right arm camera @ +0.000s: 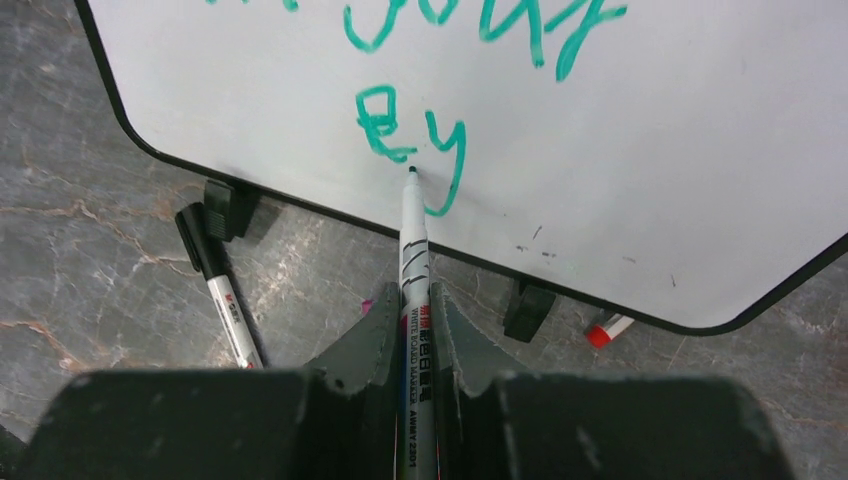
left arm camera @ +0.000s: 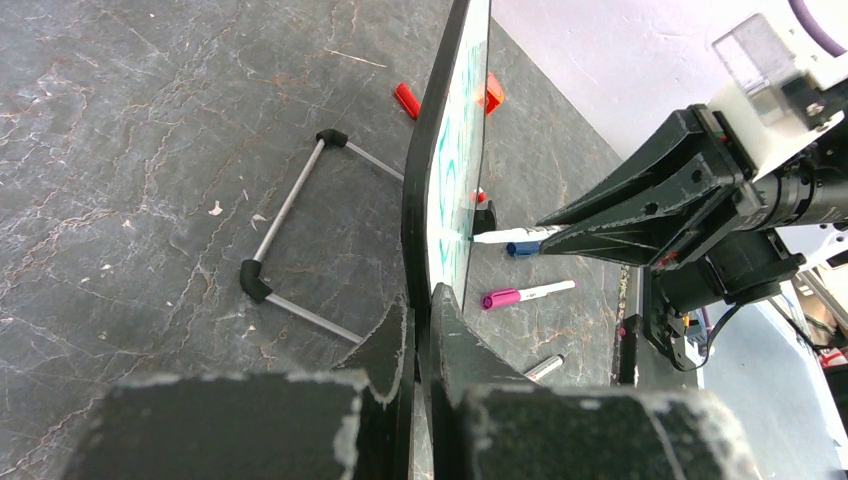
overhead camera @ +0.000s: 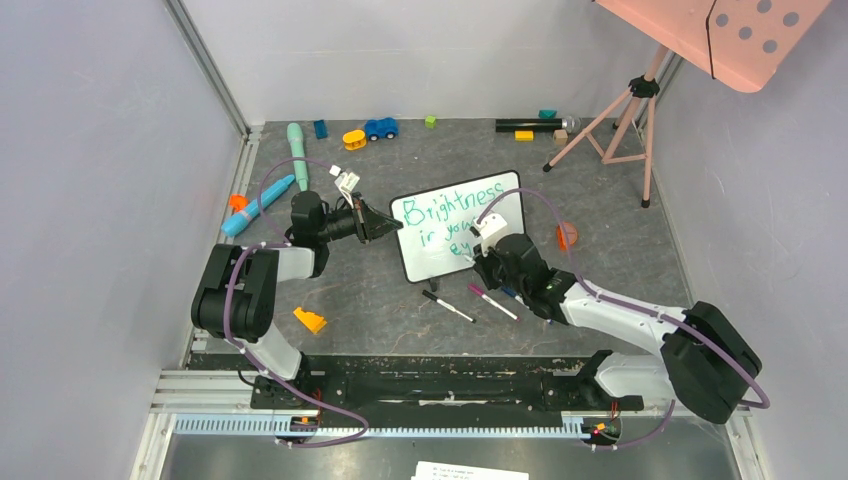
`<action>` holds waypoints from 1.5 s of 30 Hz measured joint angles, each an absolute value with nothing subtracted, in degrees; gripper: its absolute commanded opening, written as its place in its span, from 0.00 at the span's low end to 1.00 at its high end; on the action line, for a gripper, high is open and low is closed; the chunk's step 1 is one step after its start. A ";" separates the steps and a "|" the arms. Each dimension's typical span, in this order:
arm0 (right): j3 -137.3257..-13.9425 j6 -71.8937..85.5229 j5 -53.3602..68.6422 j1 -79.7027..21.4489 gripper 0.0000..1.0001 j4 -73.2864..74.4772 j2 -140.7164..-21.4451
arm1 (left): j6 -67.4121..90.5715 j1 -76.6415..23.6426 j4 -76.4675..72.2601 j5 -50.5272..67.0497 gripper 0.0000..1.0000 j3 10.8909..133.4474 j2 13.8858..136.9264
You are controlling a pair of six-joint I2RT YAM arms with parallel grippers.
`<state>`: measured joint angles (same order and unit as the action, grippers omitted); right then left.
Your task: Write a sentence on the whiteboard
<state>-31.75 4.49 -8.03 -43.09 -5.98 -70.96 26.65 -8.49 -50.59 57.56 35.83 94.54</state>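
sentence (overhead camera: 452,218) part done: whiteboard (overhead camera: 432,262) stands propped up at centre, left gripper (left arm camera: 420,312) clamped on its left edge. right gripper (right arm camera: 415,312) clenched on marker (right arm camera: 413,240), tip on the board by "ey", line 3. next, imo: finish "eyes" w/ light, steady pressure.

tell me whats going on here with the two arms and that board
The left tool is shut on the whiteboard at its side edge, steadying it. The right tool is shut on a whiteboard marker, its tip against the board beside the teal "Ey" on the third line. The sentence reads "Brightness in your Ey", so it looks unfinished. Several loose markers lie on the table in front.
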 measured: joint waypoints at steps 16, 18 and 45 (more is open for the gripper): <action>-33.15 4.45 -9.65 -39.83 0.00 -4.29 -66.43 | 26.65 -8.49 -50.22 57.56 0.02 35.83 94.43; -33.15 4.45 -10.15 -39.18 0.00 -3.95 -66.43 | 26.65 -8.49 -50.22 57.56 0.02 35.83 94.43; -33.32 4.47 -9.52 -38.68 0.00 -3.86 -69.34 | 26.63 -8.47 -49.98 57.45 0.02 35.83 94.39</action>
<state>-33.32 4.47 -9.52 -38.68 -3.86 -69.34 26.63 -8.47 -49.98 57.45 35.83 94.39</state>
